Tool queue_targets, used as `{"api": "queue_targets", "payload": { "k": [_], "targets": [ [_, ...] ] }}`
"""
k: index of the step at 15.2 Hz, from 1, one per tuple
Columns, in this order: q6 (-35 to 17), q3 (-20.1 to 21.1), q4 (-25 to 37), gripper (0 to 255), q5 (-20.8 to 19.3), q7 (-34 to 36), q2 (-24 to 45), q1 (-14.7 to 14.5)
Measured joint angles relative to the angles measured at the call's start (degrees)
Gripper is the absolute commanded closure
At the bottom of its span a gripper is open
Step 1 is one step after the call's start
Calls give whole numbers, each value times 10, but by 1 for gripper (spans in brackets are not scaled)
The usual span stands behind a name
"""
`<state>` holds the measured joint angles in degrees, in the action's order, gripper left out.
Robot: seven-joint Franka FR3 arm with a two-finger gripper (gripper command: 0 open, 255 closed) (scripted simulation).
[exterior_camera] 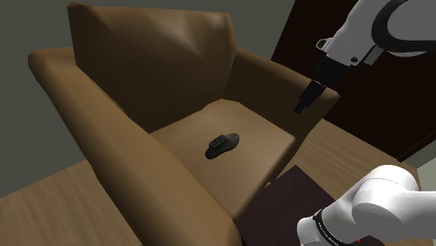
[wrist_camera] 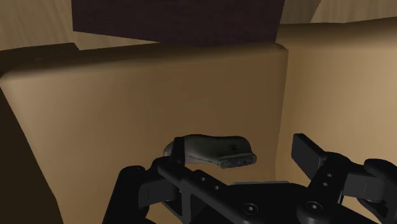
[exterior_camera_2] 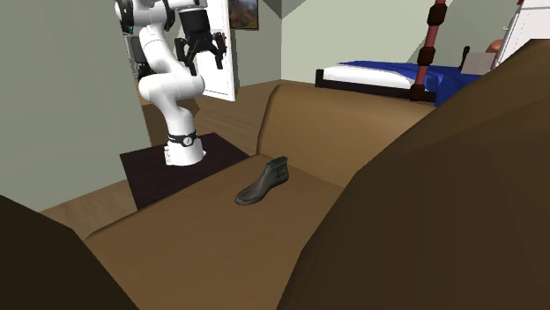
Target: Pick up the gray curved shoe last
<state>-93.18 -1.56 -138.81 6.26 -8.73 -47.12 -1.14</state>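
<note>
A dark grey shoe last (exterior_camera: 222, 144) stands on its sole in the middle of the brown armchair's seat cushion (exterior_camera: 258, 129). From the second exterior view, the shoe last (exterior_camera_2: 263, 180) has its toe pointing toward the near armrest. My black gripper (exterior_camera: 305, 103) hangs in the air above the armrest on the shoulder view's right, well apart from the last. Its fingers (exterior_camera_2: 202, 58) stand apart with nothing between them. In the wrist view, the shoe last (wrist_camera: 213, 150) lies far below my open gripper (wrist_camera: 240, 163), on the tan cushion (wrist_camera: 127, 102).
The armchair's high back (exterior_camera: 150, 59) and thick armrests (exterior_camera: 119, 150) enclose the seat. My base stands on a dark square stand (exterior_camera_2: 154, 172) on the wood floor. A bed with a blue cover (exterior_camera_2: 388, 75) and a white door (exterior_camera_2: 226, 66) lie beyond.
</note>
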Motion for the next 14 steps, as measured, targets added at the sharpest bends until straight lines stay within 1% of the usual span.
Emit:
{"api": "queue_targets", "payload": {
  "k": [2, 4, 6, 10, 14],
  "targets": [
    [-9, 8, -6, 0, 2, 13, 0, 3],
    [-39, 37, -22, 0, 12, 62, 7, 10],
    [-86, 72, -45, 0, 22, 119, 21, 20],
    [-172, 151, -65, 0, 37, 249, 71, 42],
    [-242, 219, -58, 0, 27, 376, 138, 80]
  ]
}}
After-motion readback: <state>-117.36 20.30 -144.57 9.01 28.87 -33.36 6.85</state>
